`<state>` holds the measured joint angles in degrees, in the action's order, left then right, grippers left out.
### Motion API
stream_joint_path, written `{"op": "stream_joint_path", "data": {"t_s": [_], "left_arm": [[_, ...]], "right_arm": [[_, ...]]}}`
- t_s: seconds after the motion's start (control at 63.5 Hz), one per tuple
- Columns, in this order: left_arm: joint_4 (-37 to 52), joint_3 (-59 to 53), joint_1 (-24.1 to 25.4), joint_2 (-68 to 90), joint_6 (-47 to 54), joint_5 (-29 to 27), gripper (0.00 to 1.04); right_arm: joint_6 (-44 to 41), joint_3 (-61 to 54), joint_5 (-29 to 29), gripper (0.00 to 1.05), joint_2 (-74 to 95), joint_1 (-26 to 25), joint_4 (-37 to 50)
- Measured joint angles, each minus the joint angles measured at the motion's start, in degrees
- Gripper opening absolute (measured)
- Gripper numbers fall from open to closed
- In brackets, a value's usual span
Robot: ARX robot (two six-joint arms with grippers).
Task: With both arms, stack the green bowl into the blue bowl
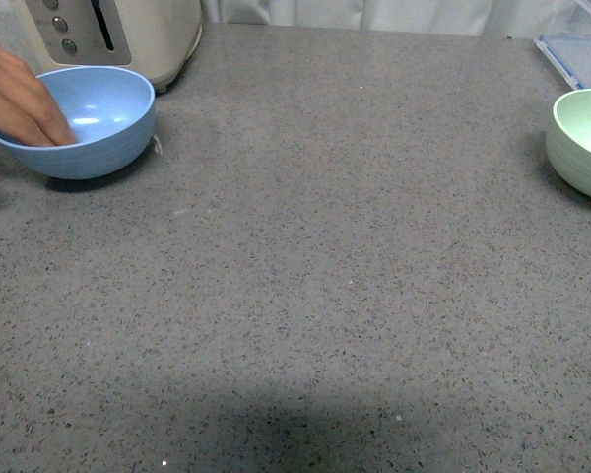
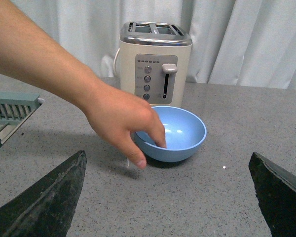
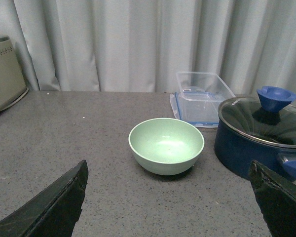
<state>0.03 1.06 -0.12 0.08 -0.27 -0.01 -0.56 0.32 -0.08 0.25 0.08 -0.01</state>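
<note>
Left claw (image 2: 166, 154) and right claw (image 3: 167, 162) both hang spread wide and empty. A hand (image 2: 121, 118) grips the blue bowl (image 2: 180, 131) by its rim, likely setting it down beside the toaster (image 2: 155, 64), so the left side is not free. Well apart, the green bowl (image 3: 166, 143) sits near a pot (image 3: 246, 143); the bench (image 1: 325, 296) between lies open for carrying.
</note>
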Motion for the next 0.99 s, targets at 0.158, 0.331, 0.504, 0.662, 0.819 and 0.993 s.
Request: {"op": "stream_joint_path", "data": {"t_s": [0.158, 0.331, 0.504, 0.662, 0.819, 0.993], "left_arm": [[0.0, 0.0, 0.0, 0.0, 0.0, 0.0, 0.98], [0.0, 0.0, 0.0, 0.0, 0.0, 0.0, 0.98], [0.0, 0.0, 0.0, 0.0, 0.0, 0.0, 0.98], [0.0, 0.0, 0.0, 0.0, 0.0, 0.0, 0.98], [0.0, 0.0, 0.0, 0.0, 0.0, 0.0, 0.98], [0.0, 0.0, 0.0, 0.0, 0.0, 0.0, 0.98]], "right_arm": [[0.0, 0.0, 0.0, 0.95, 0.0, 0.0, 0.0], [0.0, 0.0, 0.0, 0.95, 0.0, 0.0, 0.0], [0.0, 0.0, 0.0, 0.95, 0.0, 0.0, 0.0], [0.0, 0.0, 0.0, 0.95, 0.0, 0.0, 0.0], [0.0, 0.0, 0.0, 0.95, 0.0, 0.0, 0.0], [0.0, 0.0, 0.0, 0.95, 0.0, 0.0, 0.0]]}}
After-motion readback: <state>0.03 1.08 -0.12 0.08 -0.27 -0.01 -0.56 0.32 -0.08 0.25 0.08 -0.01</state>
